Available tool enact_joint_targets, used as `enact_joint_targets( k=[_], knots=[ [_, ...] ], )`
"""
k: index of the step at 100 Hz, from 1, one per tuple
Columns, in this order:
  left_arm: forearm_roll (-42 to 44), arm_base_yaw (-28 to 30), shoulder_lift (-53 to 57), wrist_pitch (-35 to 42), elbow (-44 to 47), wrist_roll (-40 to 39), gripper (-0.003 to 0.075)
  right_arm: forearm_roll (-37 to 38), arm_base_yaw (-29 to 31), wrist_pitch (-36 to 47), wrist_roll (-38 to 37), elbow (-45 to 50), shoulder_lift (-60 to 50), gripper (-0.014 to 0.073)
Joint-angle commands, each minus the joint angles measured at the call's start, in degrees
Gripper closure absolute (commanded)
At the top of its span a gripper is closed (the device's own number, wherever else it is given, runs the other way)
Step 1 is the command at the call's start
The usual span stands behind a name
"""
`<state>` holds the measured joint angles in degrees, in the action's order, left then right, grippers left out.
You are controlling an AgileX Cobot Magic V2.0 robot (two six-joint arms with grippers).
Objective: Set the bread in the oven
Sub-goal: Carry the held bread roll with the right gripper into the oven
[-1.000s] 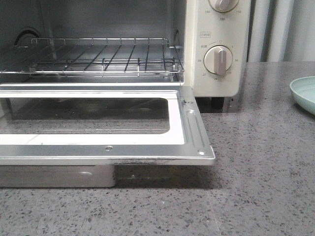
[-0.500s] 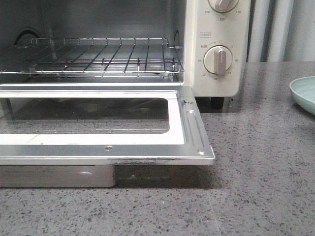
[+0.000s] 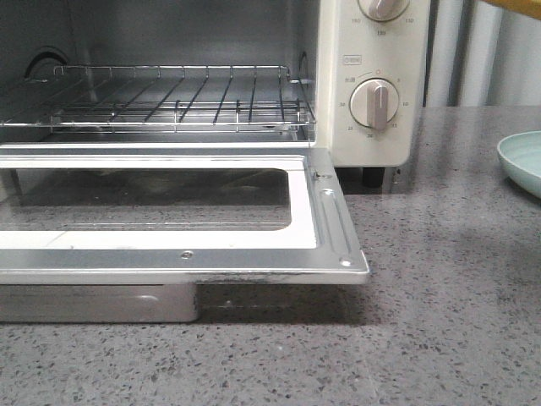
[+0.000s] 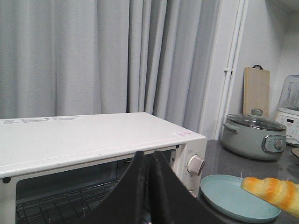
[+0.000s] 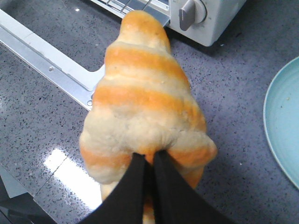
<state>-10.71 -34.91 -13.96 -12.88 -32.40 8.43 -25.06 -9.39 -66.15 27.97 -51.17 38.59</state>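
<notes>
Right gripper (image 5: 148, 161) pinched on bread (image 5: 142, 105), fingers nearly together, biting into near end; bread juts away from fingers, held in air above grey counter (image 5: 42, 121). Beyond bread: oven door (image 5: 44, 58) corner, then oven (image 5: 210, 18) dial panel. Teal plate (image 5: 285, 116) beside oven, bare. Left gripper (image 4: 148, 161) raised above oven (image 4: 93, 140) level, fingers closed together, holding nothing. Front view: door (image 3: 330, 211) down flat, wire rack (image 3: 169, 97) bare. Versus earlier frames: orange sliver of bread (image 3: 516, 5) newly at top right corner.
</notes>
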Motion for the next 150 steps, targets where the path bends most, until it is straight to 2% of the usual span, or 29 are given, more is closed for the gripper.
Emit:
enact_joint_targets(
  k=[1,33,52,90,112,138,150],
  knots=[
    [-0.1,-0.2,-0.7,4.9,-1.8,0.0,0.0741,-3.4,-0.1,4.1,3.2,-1.4,0.3,0.066],
    [-0.1,-0.2,-0.7,6.3,-1.8,0.0,0.0741,-12.0,-0.1,5.4,13.9,-1.5,4.1,0.066],
    [-0.1,-0.2,-0.7,6.3,-1.8,0.0,0.0741,-13.3,-0.7,6.0,17.2,-2.9,7.4,0.066],
    [-0.1,-0.2,-0.7,7.0,-1.8,0.0,0.0741,-11.1,-12.3,10.9,17.7,-13.1,16.8,0.066],
    [-0.5,-0.2,-0.7,7.5,-1.8,0.0,0.0741,-5.7,-19.1,14.9,12.8,-18.2,24.0,0.066],
    [-0.5,-0.2,-0.7,7.5,-1.8,0.0,0.0741,8.0,-27.7,17.4,6.0,-23.4,31.4,0.0659],
    [-0.5,-0.2,-0.7,7.5,-1.8,0.0,0.0741,12.8,-31.3,17.6,5.8,-25.6,34.2,0.0659]
  ],
)
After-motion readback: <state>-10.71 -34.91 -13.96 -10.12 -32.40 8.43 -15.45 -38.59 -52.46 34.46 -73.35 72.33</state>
